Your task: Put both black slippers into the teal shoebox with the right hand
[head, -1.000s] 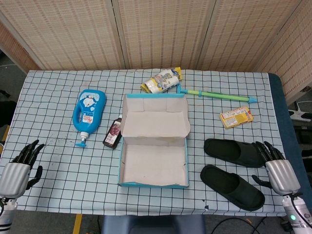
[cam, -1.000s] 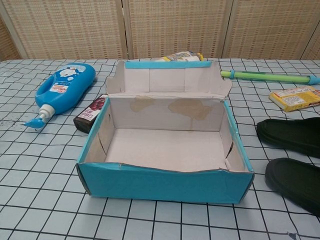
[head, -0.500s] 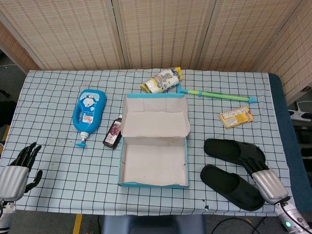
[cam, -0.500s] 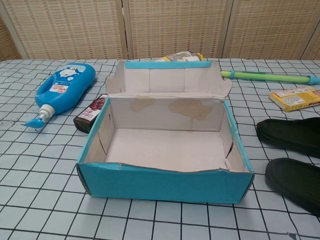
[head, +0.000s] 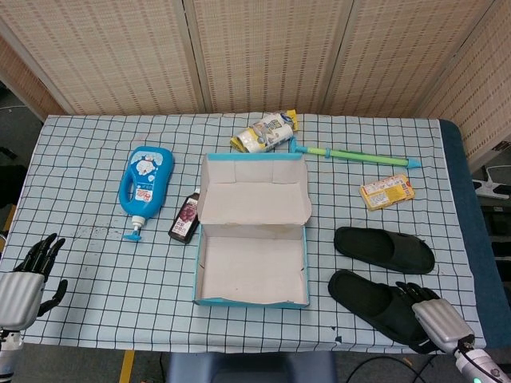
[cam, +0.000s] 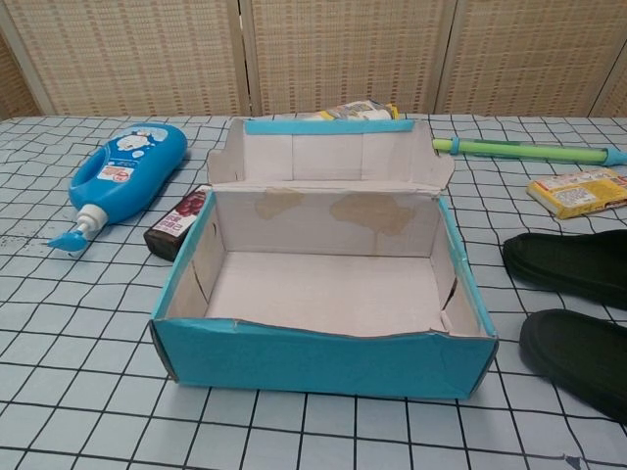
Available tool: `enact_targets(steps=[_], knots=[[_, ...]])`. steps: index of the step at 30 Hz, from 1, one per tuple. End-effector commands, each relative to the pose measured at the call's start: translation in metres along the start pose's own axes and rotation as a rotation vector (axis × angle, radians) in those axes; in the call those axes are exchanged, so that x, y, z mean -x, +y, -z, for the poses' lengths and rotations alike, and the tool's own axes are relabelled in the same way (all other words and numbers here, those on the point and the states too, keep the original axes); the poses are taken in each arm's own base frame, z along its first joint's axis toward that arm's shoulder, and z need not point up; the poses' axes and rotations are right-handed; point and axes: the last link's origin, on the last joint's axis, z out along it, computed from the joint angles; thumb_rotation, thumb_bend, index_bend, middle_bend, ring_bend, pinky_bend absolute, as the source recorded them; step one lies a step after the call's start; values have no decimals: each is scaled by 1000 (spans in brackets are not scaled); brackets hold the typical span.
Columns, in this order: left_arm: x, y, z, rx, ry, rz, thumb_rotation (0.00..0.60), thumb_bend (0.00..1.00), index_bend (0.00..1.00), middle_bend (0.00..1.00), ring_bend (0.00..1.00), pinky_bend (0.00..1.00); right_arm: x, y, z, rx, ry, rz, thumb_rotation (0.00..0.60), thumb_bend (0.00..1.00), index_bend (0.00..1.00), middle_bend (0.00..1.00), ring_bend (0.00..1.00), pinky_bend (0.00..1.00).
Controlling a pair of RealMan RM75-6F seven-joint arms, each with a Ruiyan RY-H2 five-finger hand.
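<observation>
The teal shoebox stands open and empty at the table's middle, its lid folded back; the chest view shows its front wall. Two black slippers lie to its right: the far slipper and the near slipper. My right hand hovers at the near slipper's right end by the front edge, its dark fingers over the slipper, holding nothing. My left hand is at the front left corner, fingers apart and empty. Neither hand shows in the chest view.
A blue bottle and a small dark bottle lie left of the box. Behind it are a snack bag and a green stick. A yellow packet lies beyond the slippers.
My right hand has drawn back toward the front edge, from beside the far slipper to the near slipper's right end. The left hand slid slightly toward the front left. Slippers unmoved.
</observation>
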Motion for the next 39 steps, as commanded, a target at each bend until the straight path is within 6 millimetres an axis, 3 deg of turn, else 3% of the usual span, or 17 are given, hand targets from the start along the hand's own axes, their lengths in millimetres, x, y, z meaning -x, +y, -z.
enact_targets(steps=[1,17,20,25,33,39], knots=[[0,0,0,2,-2,5,600,413,28,0,81,515,5,4,-2,38,20,9,600,59,0,0,0,126],[-1,-3,-1,-20,2,27,600,413,29,0,87,521,30,2,-48,64,7,-52,600,51,0,0,0,130],[-1,-3,-1,-24,-2,31,600,413,29,0,89,523,31,2,-53,76,33,-60,600,50,12,59,13,144],[0,-4,-2,-32,-12,30,600,413,29,0,89,525,33,4,-56,89,51,-76,600,50,148,248,159,195],[0,-4,-2,-43,-21,31,600,414,29,0,90,528,32,6,-58,95,101,-91,600,50,472,500,422,419],[0,-4,-1,-50,-25,34,600,413,29,0,90,530,19,4,-48,84,197,-102,600,51,598,586,522,517]])
